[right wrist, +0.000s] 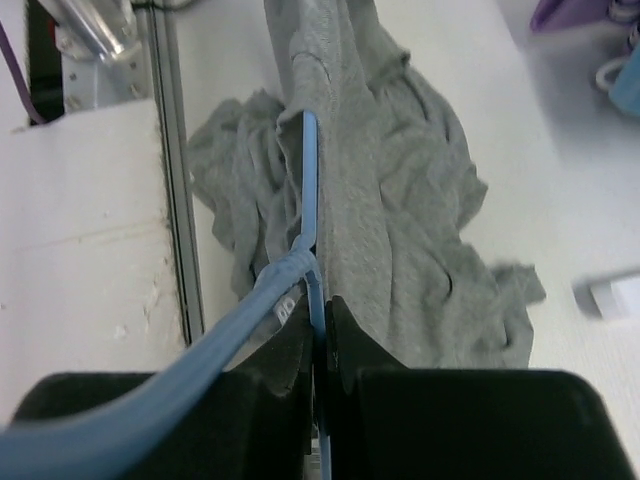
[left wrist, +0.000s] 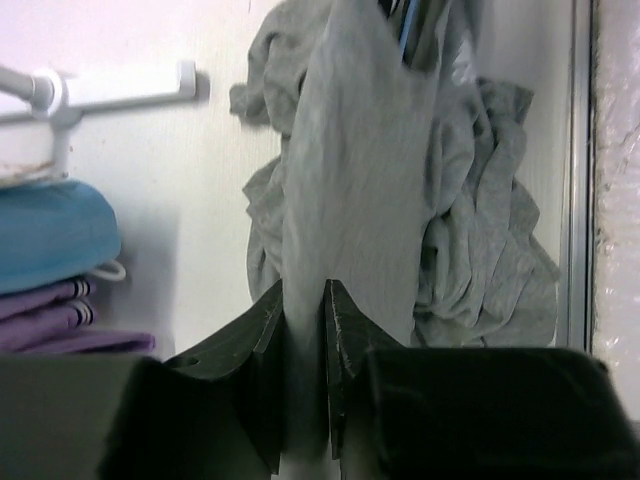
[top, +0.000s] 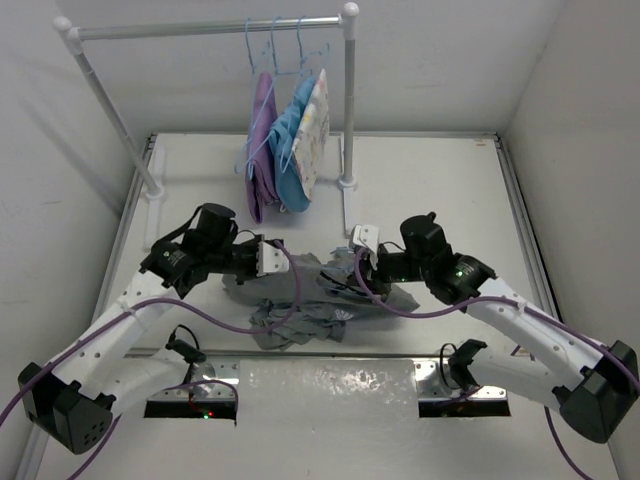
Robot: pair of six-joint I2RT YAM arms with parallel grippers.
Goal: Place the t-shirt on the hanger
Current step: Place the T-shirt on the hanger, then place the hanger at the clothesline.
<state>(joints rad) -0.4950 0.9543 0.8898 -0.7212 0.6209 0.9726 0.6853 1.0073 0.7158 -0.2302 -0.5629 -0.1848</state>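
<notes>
A grey t-shirt (top: 300, 295) lies crumpled on the white table between the two arms. My left gripper (top: 268, 256) is shut on a fold of the t-shirt (left wrist: 350, 200), which stretches taut away from its fingers (left wrist: 345, 335). My right gripper (top: 362, 258) is shut on the thin light-blue hanger (right wrist: 309, 180); the hanger's bar runs forward along the shirt's edge (right wrist: 400, 220) and its hook curves out to the lower left. In the top view the hanger is mostly hidden in the cloth.
A white rack (top: 348, 100) stands at the back with hangers bearing purple (top: 260, 140), blue (top: 290, 140) and patterned white (top: 315, 125) garments. The rack's foot (left wrist: 120, 88) and folded garments (left wrist: 50, 240) show at the left wrist view's left. A metal rail (right wrist: 170, 200) runs along the table's near edge.
</notes>
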